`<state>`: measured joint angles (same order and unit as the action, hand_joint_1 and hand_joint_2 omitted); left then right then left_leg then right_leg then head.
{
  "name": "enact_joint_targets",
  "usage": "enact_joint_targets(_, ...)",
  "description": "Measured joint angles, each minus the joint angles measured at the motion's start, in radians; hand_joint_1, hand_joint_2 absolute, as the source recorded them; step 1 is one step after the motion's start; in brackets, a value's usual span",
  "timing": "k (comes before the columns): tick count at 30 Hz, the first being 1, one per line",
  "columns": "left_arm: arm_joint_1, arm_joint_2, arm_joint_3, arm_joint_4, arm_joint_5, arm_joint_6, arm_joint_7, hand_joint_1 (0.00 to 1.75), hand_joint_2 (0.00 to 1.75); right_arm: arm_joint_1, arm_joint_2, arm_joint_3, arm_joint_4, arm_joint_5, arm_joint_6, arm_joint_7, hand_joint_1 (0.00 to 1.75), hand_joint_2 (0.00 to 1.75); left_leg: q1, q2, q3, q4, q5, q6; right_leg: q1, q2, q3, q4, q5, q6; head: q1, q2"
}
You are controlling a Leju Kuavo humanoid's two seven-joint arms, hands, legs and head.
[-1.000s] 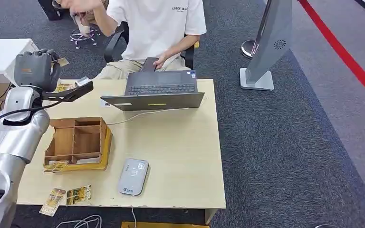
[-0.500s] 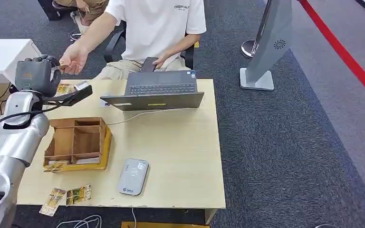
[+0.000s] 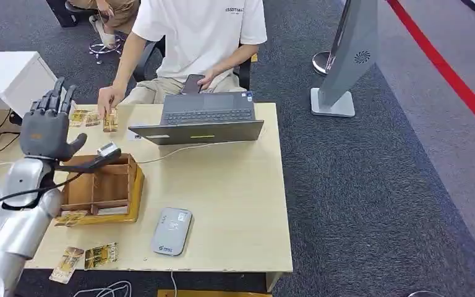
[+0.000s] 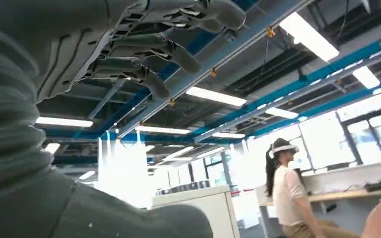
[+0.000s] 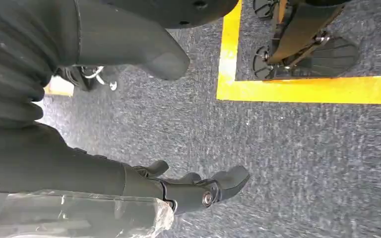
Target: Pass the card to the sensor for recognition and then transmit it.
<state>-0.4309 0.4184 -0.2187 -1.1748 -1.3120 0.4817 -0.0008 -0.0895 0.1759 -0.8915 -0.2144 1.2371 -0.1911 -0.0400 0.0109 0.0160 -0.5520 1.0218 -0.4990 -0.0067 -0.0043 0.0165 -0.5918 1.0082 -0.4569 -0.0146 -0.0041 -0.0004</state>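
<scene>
My left hand is raised above the table's left side near the wooden box, fingers spread and holding nothing. In the left wrist view the left hand shows the same spread fingers against the ceiling. A person's hand rests on a yellow card lying at the table's far left, beside more cards. The grey card sensor lies near the table's front edge. My right hand hangs over the carpet, fingers loosely apart with nothing in them.
A wooden compartment box stands just right of my left hand. An open laptop sits at the far side before the seated person. Two cards lie at the front left corner. A cable crosses the tabletop.
The person reached in, took the card from my raised left hand and laid it on the table. My left hand opened and moved lower and nearer to me.
</scene>
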Motion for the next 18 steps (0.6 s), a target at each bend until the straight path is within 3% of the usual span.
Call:
enact_joint_targets(4,0.348,0.055,0.122,-0.312,0.108,0.017,-0.013,0.0,1.75,0.021,0.0,-0.011,0.003,-0.017,-0.009,0.0,0.0,1.75,0.0,0.006,0.0,-0.001,-0.005,-0.001,0.0,0.007,-0.001,0.0,-0.003,-0.001,0.0,0.0)
enact_joint_targets(7,0.609,0.037,0.304,-0.532,0.286,-0.025,-0.121,0.0,1.75,0.033,0.0,-0.022,0.005,-0.028,-0.013,0.008,0.0,1.75,0.001,0.008,0.001,-0.001,-0.007,0.001,0.001,0.008,-0.002,0.0,-0.006,0.0,-0.003,0.0)
enact_joint_targets(9,0.712,-0.023,0.485,-0.647,0.412,-0.158,-0.273,0.0,1.75,0.038,0.0,-0.034,0.006,-0.035,-0.014,0.01,0.0,1.75,0.0,0.003,-0.001,-0.001,-0.007,0.001,0.001,0.004,-0.002,0.0,-0.008,0.003,-0.003,0.0)
enact_joint_targets(10,0.724,-0.069,0.592,-0.686,0.458,-0.265,-0.364,0.0,1.75,0.038,0.0,-0.038,0.007,-0.038,-0.014,0.011,0.0,1.75,0.001,0.0,-0.002,-0.001,-0.007,0.001,0.001,0.0,-0.001,0.0,-0.008,0.003,-0.002,0.0)
enact_joint_targets(11,0.722,-0.115,0.685,-0.709,0.484,-0.358,-0.426,0.0,1.75,0.038,0.0,-0.04,0.008,-0.04,-0.014,0.011,0.0,1.75,0.001,-0.003,-0.003,-0.001,-0.007,0.002,0.001,-0.003,0.0,0.0,-0.009,0.003,-0.001,0.0)
enact_joint_targets(13,0.694,-0.197,0.945,-0.758,0.54,-0.581,-0.542,0.0,1.75,0.038,0.0,-0.045,0.008,-0.042,-0.014,0.012,0.0,1.75,0.001,-0.003,-0.003,-0.001,-0.007,0.002,0.001,-0.003,0.0,0.0,-0.008,0.003,0.0,0.0)
enact_joint_targets(15,0.623,-0.253,1.169,-0.768,0.591,-0.75,-0.574,0.0,1.75,0.039,0.0,-0.056,0.008,-0.051,-0.018,0.013,0.0,1.75,0.001,-0.004,-0.003,-0.001,-0.006,0.002,0.001,-0.005,0.001,0.0,-0.008,0.003,-0.001,0.0)
enact_joint_targets(16,0.588,-0.274,1.267,-0.765,0.606,-0.8,-0.58,0.0,1.75,0.039,0.001,-0.061,0.009,-0.055,-0.019,0.013,0.0,1.75,0.001,-0.004,-0.002,-0.001,-0.006,0.002,0.001,-0.005,0.001,0.0,-0.008,0.003,0.0,0.0)
enact_joint_targets(18,0.527,-0.313,1.437,-0.725,0.734,-0.87,-0.518,0.0,1.75,0.04,0.004,-0.07,0.009,-0.067,-0.024,0.007,0.0,1.75,0.0,-0.004,-0.001,-0.001,-0.006,0.002,0.0,-0.005,0.002,0.0,-0.008,0.003,-0.001,0.0)
